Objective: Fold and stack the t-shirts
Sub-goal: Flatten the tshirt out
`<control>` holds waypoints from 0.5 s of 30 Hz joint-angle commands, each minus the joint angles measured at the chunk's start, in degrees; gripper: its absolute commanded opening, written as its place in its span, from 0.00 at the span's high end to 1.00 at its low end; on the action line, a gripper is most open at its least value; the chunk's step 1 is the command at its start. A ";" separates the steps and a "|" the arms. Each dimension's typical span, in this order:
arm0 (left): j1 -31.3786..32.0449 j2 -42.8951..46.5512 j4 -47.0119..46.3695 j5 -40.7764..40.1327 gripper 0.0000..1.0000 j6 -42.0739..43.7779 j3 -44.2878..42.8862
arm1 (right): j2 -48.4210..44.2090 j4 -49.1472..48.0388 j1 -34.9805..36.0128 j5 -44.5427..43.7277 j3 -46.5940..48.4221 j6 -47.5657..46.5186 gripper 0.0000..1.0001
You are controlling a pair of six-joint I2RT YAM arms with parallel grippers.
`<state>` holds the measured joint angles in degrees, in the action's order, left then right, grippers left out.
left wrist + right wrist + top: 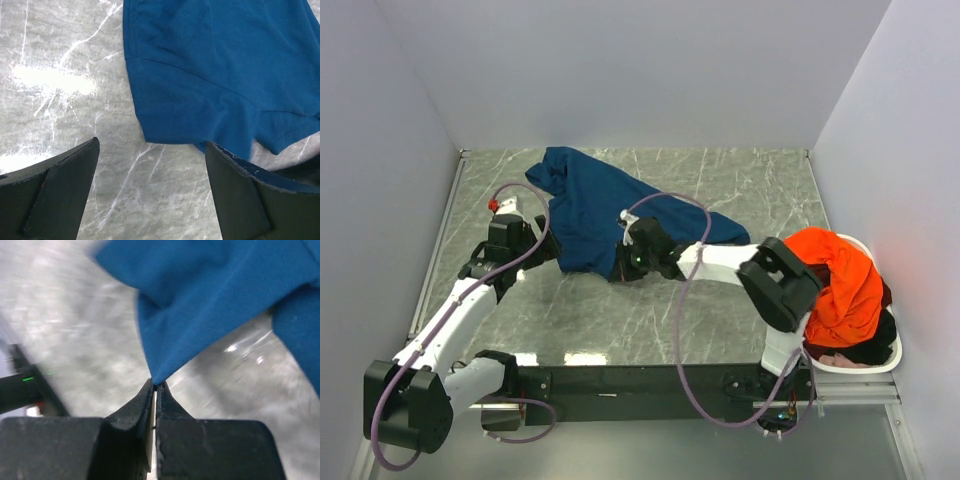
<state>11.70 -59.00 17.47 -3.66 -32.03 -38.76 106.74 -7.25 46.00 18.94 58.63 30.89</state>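
Right wrist view showed the right pincer (pixel 155 385) pressed together on a small peak of the dark blue cloth t-shirt (pixel 210 300). The fabric rose from its tips in a taut fold above the grey marbled surface (pixel 60 330).

In the top external view that shirt (pixel 595 205) lay crumpled across the middle and rear of the surface, between the two arms. The right pincer was at its near edge and the left pincer (pixel 525 235) just beside its left edge. The left wrist view showed the left pincer (pixel 151 150) spread wide with nothing between its fingers, over bare surface just short of what looked like a sleeve's edge.

A bright orange cloth t-shirt (pixel 840 285) sat heaped in the white oval plastic basket (pixel 892 358) at the right, on top of darker cloth.

The blue shirt looked light, limp and thin. It would probably drape and slide rather than hold a shape, and a single pinch would likely let it bunch. A hold on the hems or shoulder seams, one corner per pincer, seemed soundest, since doubled stitching should slip less.
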 commanded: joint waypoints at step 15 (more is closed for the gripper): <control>2.26 2.50 7.14 8.05 0.05 -6.72 0.79 | -24.73 28.07 -1.00 -16.19 -3.44 1.54 0.51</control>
<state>12.25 -56.77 24.69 0.99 -35.83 -38.72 84.47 15.35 45.60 11.49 56.36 32.97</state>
